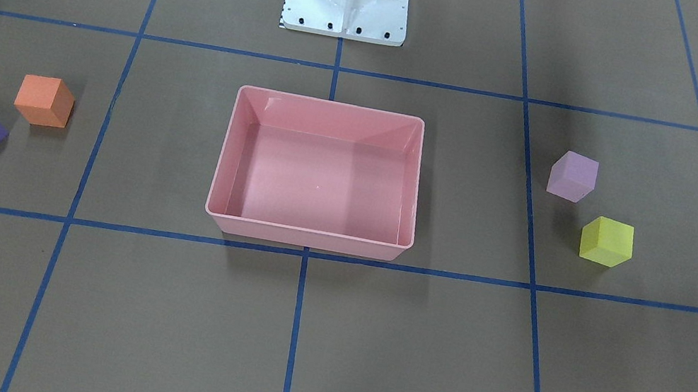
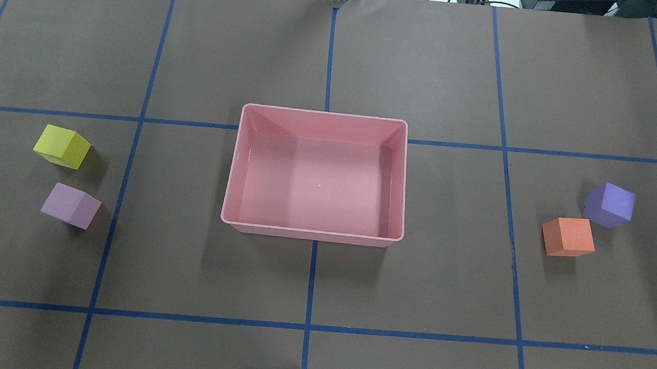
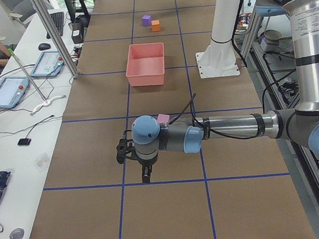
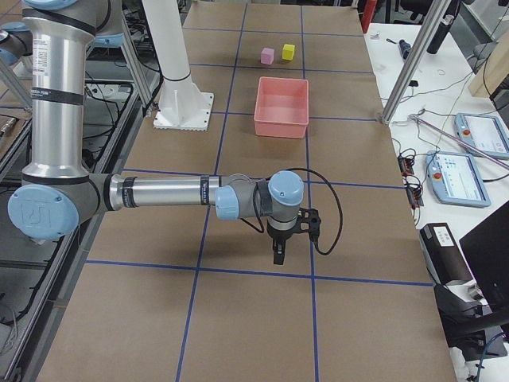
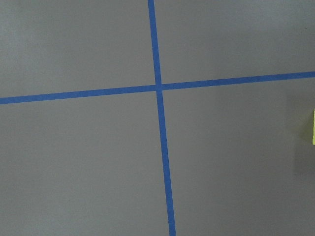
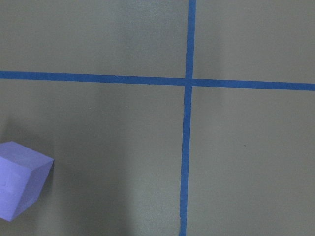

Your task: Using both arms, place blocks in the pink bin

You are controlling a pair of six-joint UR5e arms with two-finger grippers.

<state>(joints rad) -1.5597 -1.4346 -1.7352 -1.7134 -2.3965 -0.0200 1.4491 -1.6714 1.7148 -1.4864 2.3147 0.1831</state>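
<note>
Glossy plastic pink bin [image 1: 306, 237], seemingly foam blocks [image 1: 44, 100]

The left arm [image 3: 234, 127] is made of brushed silver-grey tubes joined by grey housings with round light blue caps, and it ends in a small black two-finger left gripper [image 3: 146, 179]. The right arm [image 4: 159, 192] looks the same. A thin black cable [image 4: 341, 211] loops beside its wrist, and one blue joint cap [image 4: 38, 215] bears an embossed logo. Black screws [image 1: 330, 26] line the flange of the white metal pedestal base [image 1: 347, 2].
</note>
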